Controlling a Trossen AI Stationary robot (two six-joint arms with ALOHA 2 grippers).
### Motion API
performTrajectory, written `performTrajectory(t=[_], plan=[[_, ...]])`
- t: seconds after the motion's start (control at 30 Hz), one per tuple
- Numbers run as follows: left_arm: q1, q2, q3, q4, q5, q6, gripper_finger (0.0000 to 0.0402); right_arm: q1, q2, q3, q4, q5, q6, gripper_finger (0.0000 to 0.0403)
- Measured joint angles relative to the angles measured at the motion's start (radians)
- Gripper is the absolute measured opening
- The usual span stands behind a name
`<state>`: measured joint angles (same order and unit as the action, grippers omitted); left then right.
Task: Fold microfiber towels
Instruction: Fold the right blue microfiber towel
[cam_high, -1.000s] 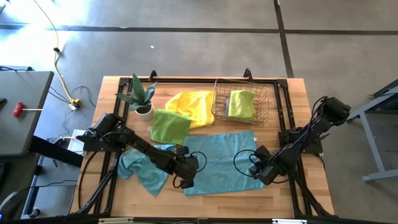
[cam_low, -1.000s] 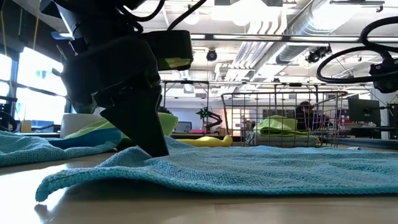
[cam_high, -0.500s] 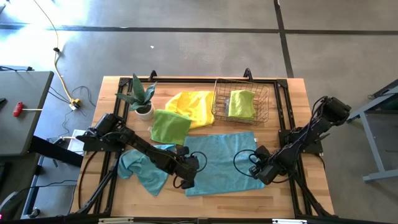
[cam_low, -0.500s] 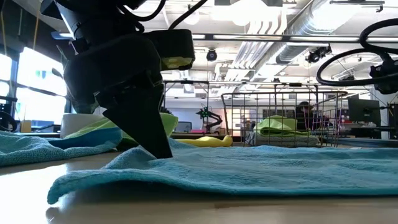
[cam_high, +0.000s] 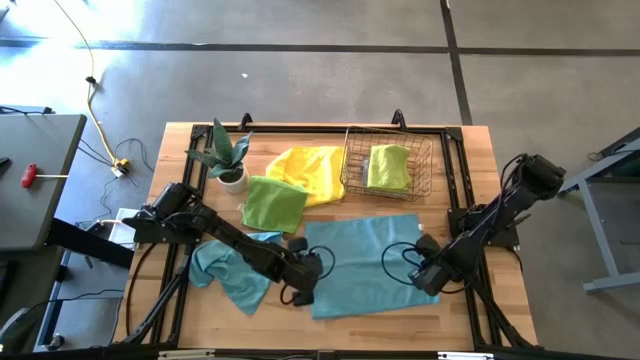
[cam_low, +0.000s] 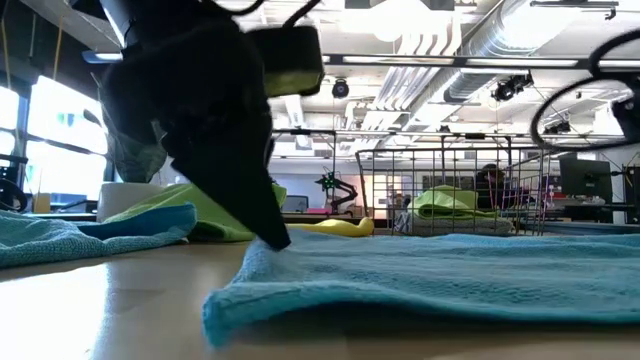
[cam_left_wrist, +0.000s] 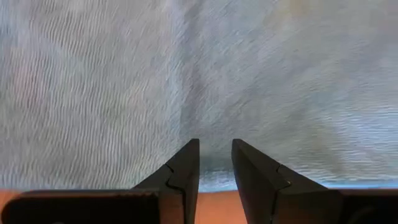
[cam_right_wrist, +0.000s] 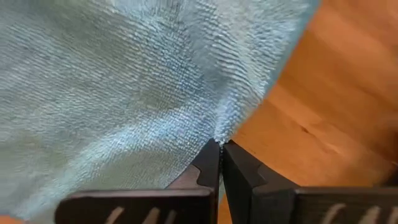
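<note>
A teal blue towel (cam_high: 365, 265) lies spread flat on the table's near middle. My left gripper (cam_left_wrist: 214, 142) stands at its near-left edge (cam_high: 312, 283), fingers slightly apart, slanting down. My right gripper (cam_right_wrist: 221, 149) is shut on its right edge (cam_high: 421, 268). A second teal towel (cam_high: 225, 270) lies crumpled at the left. A lime green towel (cam_high: 272, 202) rests partly on a yellow one (cam_high: 305, 170) behind. Another lime green towel (cam_high: 388, 167) lies in the wire basket (cam_high: 415, 185). My left gripper rests both fingertips (cam_low: 275, 240) on top of the spread towel, just inside its near-left edge (cam_left_wrist: 205, 177), slanting down from the table's left. Nothing is pinched between the fingers; the cloth lies flat beneath them. My right gripper pinches the towel's right edge (cam_right_wrist: 233, 121) near its near-right corner, between its two shut fingers, pointing down from above. The cloth puckers toward the fingertips, and the rest of the towel lies on the table.
A potted plant (cam_high: 228, 160) stands at the far left of the table. The wire basket stands at the far right, behind the spread towel. Bare wood shows along the near edge (cam_high: 370, 325).
The spread teal towel has slid along the table toward its right edge, staying flat; its near-left corner has drawn in under my left gripper. My right gripper has moved slightly rightward with the towel's right edge.
</note>
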<state>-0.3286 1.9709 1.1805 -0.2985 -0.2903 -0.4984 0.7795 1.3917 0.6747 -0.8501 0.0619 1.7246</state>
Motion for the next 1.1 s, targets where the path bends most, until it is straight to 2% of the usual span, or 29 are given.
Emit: performTrajectory(t=[0.13,0.37,0.47,0.83,1.1], plan=[[0.000,0.000,0.027,-0.001,-0.001,0.048,0.0085,-0.009,-0.001,0.063,-0.117,-0.012,0.003,0.0001],[-0.005,0.000,0.083,-0.052,0.022,0.091,0.0085,-0.088,0.009,0.167,-0.111,-0.010,-0.060,0.0001],[-0.020,-0.002,0.102,-0.084,0.021,0.092,0.0085,-0.130,0.033,0.215,-0.103,0.039,-0.118,0.0001],[-0.085,-0.002,0.139,-0.179,0.013,0.084,0.0085,-0.305,0.216,0.391,0.066,0.170,-0.522,0.0000],[-0.131,-0.003,0.140,-0.214,0.010,0.030,0.0085,-0.373,0.358,0.511,0.187,0.166,-0.758,0.0000]])
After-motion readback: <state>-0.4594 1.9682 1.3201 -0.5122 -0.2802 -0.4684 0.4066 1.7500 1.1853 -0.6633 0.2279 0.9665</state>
